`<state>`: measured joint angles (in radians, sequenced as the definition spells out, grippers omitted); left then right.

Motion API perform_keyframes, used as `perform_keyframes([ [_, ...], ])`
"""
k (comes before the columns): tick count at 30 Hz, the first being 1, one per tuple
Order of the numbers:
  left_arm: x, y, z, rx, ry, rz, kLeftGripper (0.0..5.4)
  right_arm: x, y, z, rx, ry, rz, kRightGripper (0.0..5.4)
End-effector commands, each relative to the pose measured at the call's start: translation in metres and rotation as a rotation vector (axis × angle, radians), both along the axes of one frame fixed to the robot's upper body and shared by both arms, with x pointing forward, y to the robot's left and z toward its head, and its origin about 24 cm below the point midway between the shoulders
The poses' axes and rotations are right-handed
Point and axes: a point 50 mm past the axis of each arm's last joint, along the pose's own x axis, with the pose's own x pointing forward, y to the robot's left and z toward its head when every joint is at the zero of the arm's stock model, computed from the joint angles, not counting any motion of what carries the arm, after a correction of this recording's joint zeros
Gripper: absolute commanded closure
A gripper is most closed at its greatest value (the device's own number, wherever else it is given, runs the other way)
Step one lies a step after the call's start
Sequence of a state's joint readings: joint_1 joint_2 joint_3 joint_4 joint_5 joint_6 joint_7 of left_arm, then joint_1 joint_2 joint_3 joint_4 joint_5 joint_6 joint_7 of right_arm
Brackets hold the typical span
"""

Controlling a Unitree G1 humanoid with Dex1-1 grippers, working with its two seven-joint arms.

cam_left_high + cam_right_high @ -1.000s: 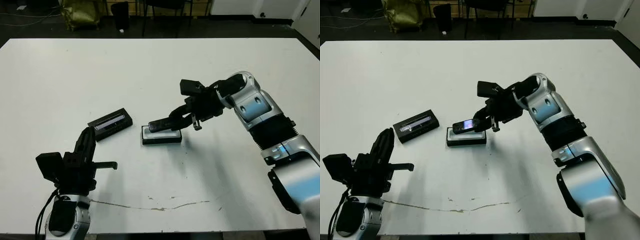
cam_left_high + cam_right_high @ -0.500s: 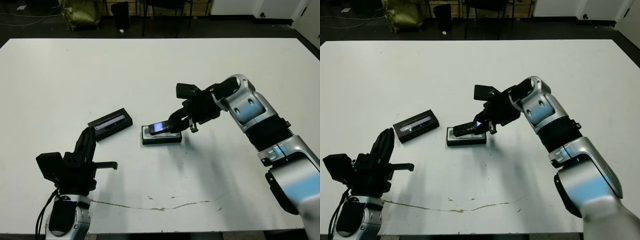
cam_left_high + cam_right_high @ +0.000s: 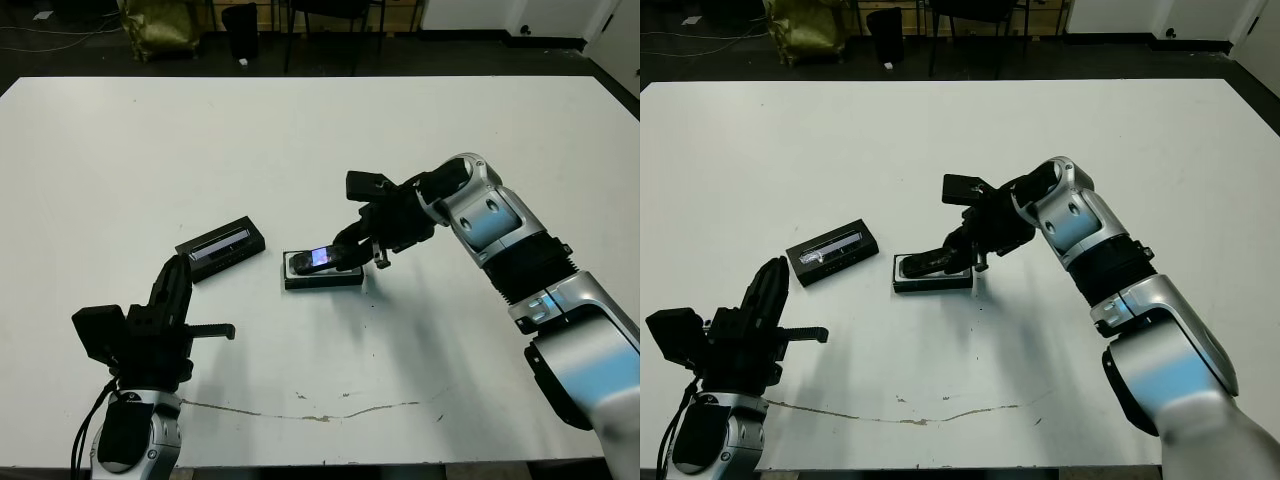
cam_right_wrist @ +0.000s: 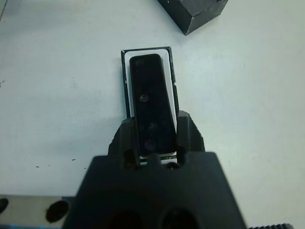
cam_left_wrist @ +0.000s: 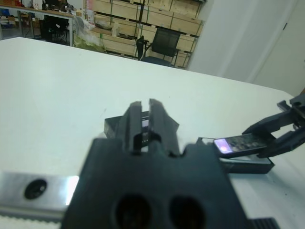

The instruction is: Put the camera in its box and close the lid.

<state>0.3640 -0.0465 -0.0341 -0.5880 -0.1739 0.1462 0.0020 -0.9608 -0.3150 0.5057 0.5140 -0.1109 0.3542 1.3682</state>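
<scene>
The camera point(image 4: 151, 102), a slim black bar with a pale bluish patch point(image 3: 320, 257), is held lengthwise just over the box point(image 3: 298, 280). My right gripper point(image 3: 347, 254) is shut on its near end, fingers point(image 4: 188, 136) on both long sides. In the right wrist view the box's white inside point(image 4: 126, 83) shows around the camera. Whether the camera touches the box's floor I cannot tell. The lid point(image 3: 220, 248), black with a shiny strip, lies on the table left of the box. My left gripper point(image 3: 177, 272) hovers near the front left, shut and holding nothing, pointing at the lid point(image 5: 112, 125).
The white table point(image 3: 450, 120) has wide bare areas behind and to the right of the box. A thin dark crack line point(image 3: 330, 412) runs near the front edge. Chairs and a bag point(image 3: 160, 25) stand on the dark floor beyond the far edge.
My right gripper has carried the camera down and slightly left, levelling it from a raised tilt to lie low over the box. The left arm and lid have not moved.
</scene>
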Motion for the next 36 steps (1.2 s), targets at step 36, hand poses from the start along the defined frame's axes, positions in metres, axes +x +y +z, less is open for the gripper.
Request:
perform_keyframes([
  [36,-0.006,0.002,-0.009,0.000,0.044,0.002,5.40,-0.008,0.011,-0.025,-0.040,-0.007,0.008,5.00],
])
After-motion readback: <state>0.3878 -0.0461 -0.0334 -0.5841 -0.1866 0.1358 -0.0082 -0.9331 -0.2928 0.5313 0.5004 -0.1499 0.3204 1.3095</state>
